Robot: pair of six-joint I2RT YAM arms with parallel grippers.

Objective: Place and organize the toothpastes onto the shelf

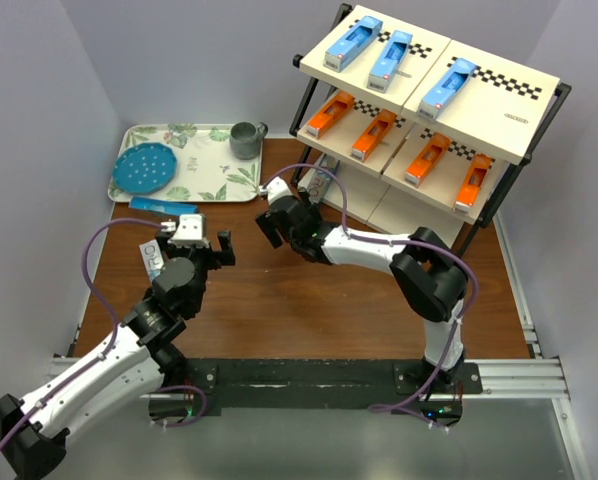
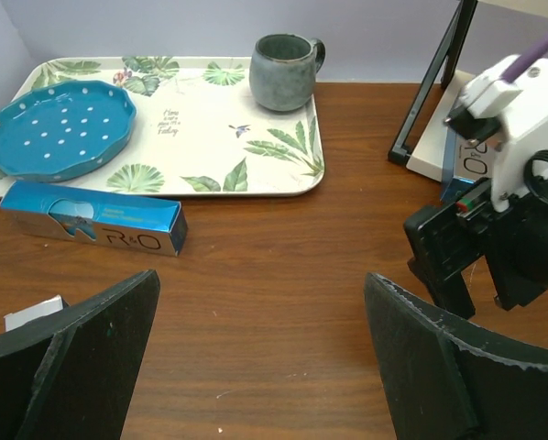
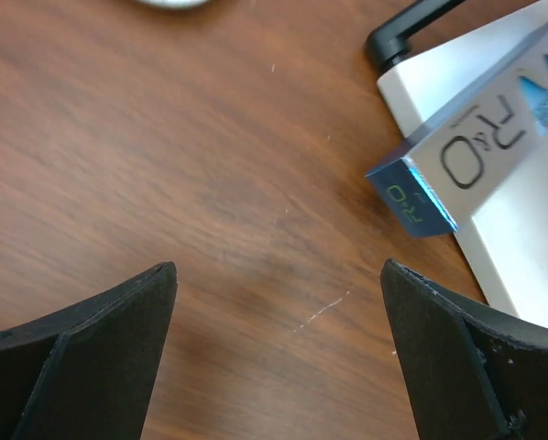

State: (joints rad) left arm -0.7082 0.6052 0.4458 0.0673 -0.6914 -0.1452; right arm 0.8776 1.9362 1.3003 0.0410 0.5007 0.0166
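The shelf (image 1: 527, 112) stands at the back right. Three light blue toothpastes (image 1: 390, 57) lie on its top board and several orange ones (image 1: 374, 134) on the middle board. A grey-and-teal toothpaste (image 1: 322, 184) leans on the bottom board; in the right wrist view (image 3: 480, 151) its end overhangs the board's edge. A blue toothpaste (image 1: 165, 207) lies on the table in front of the tray, also in the left wrist view (image 2: 93, 218). Another box (image 1: 151, 258) lies partly hidden beside my left gripper (image 1: 194, 232). That gripper (image 2: 260, 302) is open and empty. My right gripper (image 1: 277, 210) is open and empty (image 3: 279, 284), just left of the leaning box.
A leaf-patterned tray (image 1: 214, 180) at the back left holds a blue dotted plate (image 1: 145, 167) and a grey mug (image 1: 246, 139). The shelf's black foot (image 3: 402, 27) rests on the table near my right gripper. White walls close in both sides.
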